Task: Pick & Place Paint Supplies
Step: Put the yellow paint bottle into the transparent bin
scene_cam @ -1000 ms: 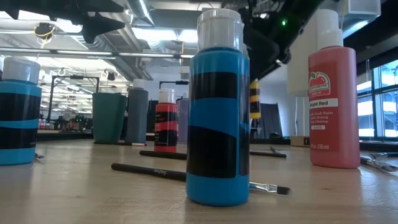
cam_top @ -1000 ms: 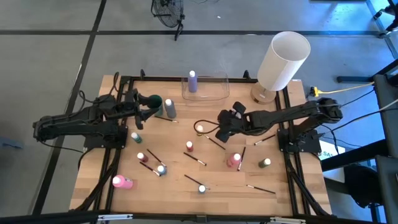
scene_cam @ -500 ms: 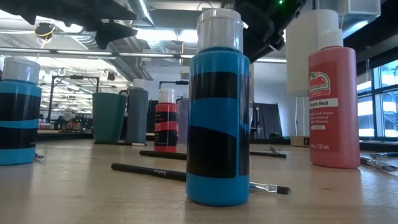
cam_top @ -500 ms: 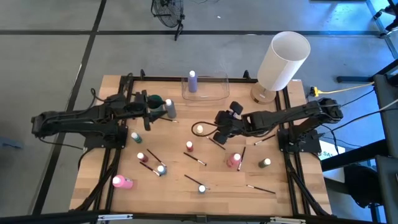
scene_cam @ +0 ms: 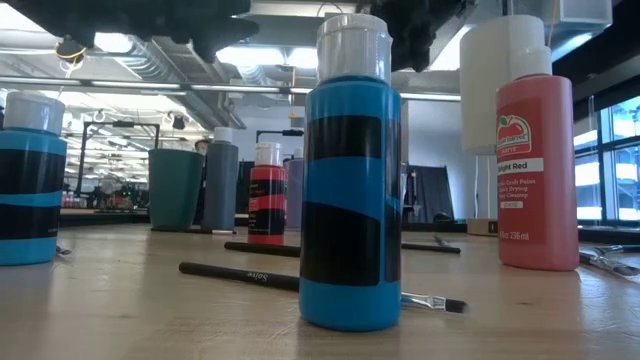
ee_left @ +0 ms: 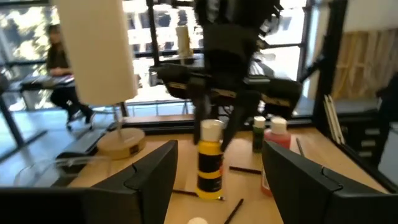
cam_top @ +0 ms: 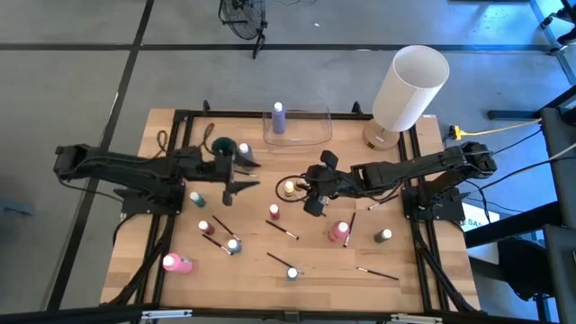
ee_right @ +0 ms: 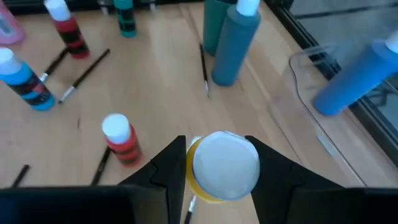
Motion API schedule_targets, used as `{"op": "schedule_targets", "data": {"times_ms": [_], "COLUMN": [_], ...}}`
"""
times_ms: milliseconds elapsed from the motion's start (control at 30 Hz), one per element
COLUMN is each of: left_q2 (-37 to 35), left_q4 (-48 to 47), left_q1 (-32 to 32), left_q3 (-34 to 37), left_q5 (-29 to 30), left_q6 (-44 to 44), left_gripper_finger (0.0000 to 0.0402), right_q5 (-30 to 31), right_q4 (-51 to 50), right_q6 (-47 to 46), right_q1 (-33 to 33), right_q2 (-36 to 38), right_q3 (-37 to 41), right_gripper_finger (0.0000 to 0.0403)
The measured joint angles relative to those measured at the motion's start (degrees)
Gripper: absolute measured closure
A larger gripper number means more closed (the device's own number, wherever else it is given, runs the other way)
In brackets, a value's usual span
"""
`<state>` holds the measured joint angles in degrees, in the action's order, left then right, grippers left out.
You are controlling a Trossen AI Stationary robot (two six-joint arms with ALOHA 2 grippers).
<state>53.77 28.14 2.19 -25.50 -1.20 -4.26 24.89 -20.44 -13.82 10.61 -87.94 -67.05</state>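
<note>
A yellow paint bottle (cam_top: 288, 188) with a white cap hangs in the air over the table's middle. My right gripper (cam_top: 310, 191) is closed on its cap; in the right wrist view a finger stands on either side of the bottle (ee_right: 225, 167). My left gripper (cam_top: 239, 176) is open, left of the yellow bottle (ee_left: 210, 158) and level with it, with nothing between its fingers. A grey bottle (cam_top: 245, 155) and a dark green cup (cam_top: 222, 146) stand behind the left gripper. Several more bottles and thin brushes lie on the near half of the table. My right gripper holds the yellow bottle's white cap (ee_right: 225, 163) slanting down from the table's right. One finger (ee_right: 171, 163) is on each side of the cap. They hold it. The bottle hangs upright in the air.
A clear container (cam_top: 297, 126) at the far edge holds a lilac bottle (cam_top: 278, 117). A large white cylinder (cam_top: 409, 87) stands at the far right. A red bottle (cam_top: 274, 212), a pink bottle (cam_top: 338, 232) and a brush (cam_top: 282, 230) are just near of the grippers.
My left gripper has moved toward the table's right, away from the green cup and grey bottle and toward the yellow bottle. My right gripper has moved left and slightly nearer, carrying the yellow bottle with it. No other bottle has moved.
</note>
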Motion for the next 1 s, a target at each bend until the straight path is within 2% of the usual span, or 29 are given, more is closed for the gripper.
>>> {"op": "schedule_targets", "data": {"times_ms": [167,333,467,633,833,1000], "left_q2": [7.49,13.48,16.99,20.2,23.1,25.36], "left_q4": [6.25,11.93,12.27,9.48,1.6,1.24], "left_q1": [-2.18,-2.31,-2.44,-3.11,-4.49,-5.13], "left_q3": [0.0,-0.08,-2.47,-6.34,-10.77,-12.36], "left_q5": [0.18,0.25,0.83,5.48,6.08,6.23], "left_q6": [-2.49,-2.54,-2.4,0.85,0.97,1.41], "left_gripper_finger": [0.0173,0.0172,0.0171,0.0172,0.0172,0.0172], "right_q5": [-0.79,-6.28,-7.62,-7.56,-7.59,-7.56], "right_q4": [1.41,6.44,9.24,9.54,10.73,11.34], "right_q6": [0.53,2.9,4.61,5.52,6.59,7.23], "right_q1": [0.0,0.0,0.03,0.0,0.0,0.0], "right_q2": [0.0,0.0,0.0,0.0,0.0,0.0], "right_q3": [0.0,0.0,0.0,0.0,0.0,0.0], "right_gripper_finger": [0.0267,0.0267,0.0267,0.0267,0.0267,0.0267]}}
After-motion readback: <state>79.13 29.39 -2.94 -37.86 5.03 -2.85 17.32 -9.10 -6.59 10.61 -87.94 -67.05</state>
